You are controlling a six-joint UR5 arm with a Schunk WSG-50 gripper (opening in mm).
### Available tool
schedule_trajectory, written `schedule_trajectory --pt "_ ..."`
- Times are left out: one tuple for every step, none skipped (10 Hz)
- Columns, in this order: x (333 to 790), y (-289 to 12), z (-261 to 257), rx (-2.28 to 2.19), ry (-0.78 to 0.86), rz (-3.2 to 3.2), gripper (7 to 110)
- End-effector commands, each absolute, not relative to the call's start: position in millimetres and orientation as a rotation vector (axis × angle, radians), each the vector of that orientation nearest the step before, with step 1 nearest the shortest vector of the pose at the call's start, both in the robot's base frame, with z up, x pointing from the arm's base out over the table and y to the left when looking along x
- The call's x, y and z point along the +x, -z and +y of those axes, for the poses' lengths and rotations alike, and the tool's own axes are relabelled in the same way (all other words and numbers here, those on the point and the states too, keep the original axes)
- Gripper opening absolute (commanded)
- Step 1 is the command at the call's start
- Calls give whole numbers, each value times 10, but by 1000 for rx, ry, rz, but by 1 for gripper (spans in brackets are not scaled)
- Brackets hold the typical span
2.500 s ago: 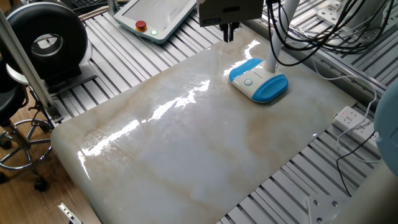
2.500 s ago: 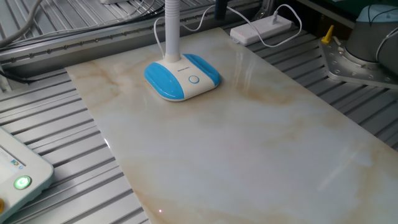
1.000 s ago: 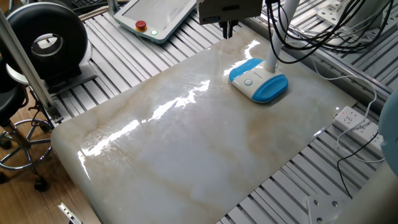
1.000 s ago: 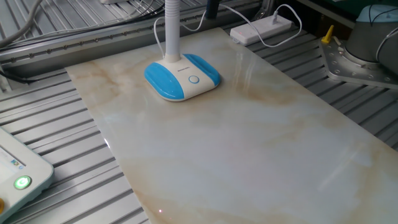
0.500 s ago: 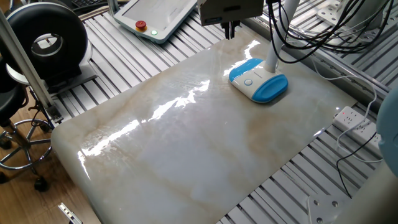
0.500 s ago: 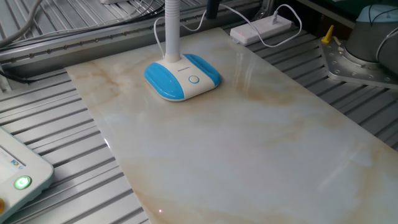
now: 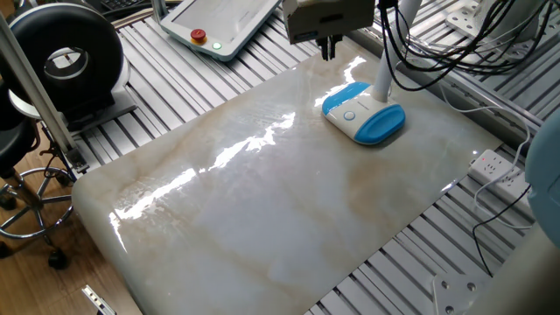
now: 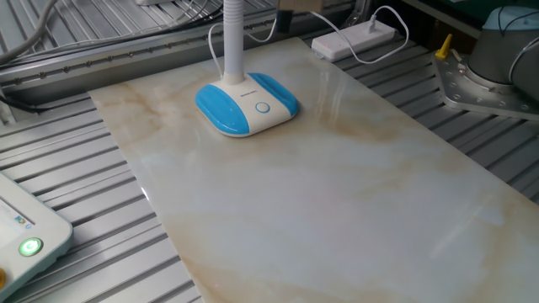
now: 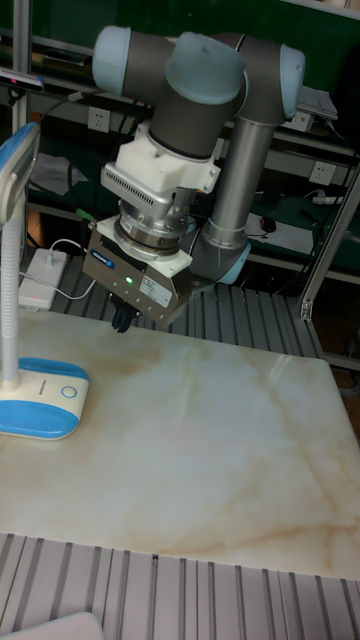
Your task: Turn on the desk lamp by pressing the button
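The desk lamp stands at the far side of the marble top, its oval base [image 7: 363, 114] white in the middle with blue ends and a slim white neck [image 7: 382, 80] rising from it. The small round button [image 7: 349, 115] sits on the white middle of the base [image 8: 247, 103], seen also as the button [image 8: 263, 108] and the button [image 9: 68, 391]. My gripper [image 7: 328, 51] hangs in the air to the left of the base and behind it, touching nothing. In the tall view the gripper [image 9: 122, 322] is above the table, right of the base [image 9: 40, 398]. Its dark fingertips are too small to judge.
A white pendant [image 7: 214, 26] with a red button lies on the slatted frame behind the marble top [image 7: 262, 201]. Power strips [image 8: 354, 38] [image 7: 499, 171] and cables run along the edges. A black round unit [image 7: 61, 57] and a stool [image 7: 17, 175] stand at the left.
The gripper has drifted slightly right toward the lamp in one fixed view. Its dark fingers are still at the top edge of the other fixed view. The lamp has not moved.
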State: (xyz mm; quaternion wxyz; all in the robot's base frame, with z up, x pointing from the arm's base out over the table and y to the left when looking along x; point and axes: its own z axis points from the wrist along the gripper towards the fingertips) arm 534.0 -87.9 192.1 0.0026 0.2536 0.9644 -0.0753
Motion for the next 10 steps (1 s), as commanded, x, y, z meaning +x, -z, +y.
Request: schedule_trajectory --pt "5355 -1740 -919 774 220 3024 7" --pt "5362 -1690 -930 774 222 3018 7" --pt "5366 -1642 -944 767 219 3007 7" --pt "5362 -1593 -966 742 213 3001 7" --pt "5356 -1517 -972 731 183 2992 7" --pt "5342 -1457 -986 731 171 2986 7" --pt "5339 -1417 -1013 716 176 2979 7" --pt "5333 -1376 -1016 711 180 2972 7" --pt "5337 -1322 -1006 711 182 2959 7" --pt "5343 -1275 -1011 710 195 2945 7"
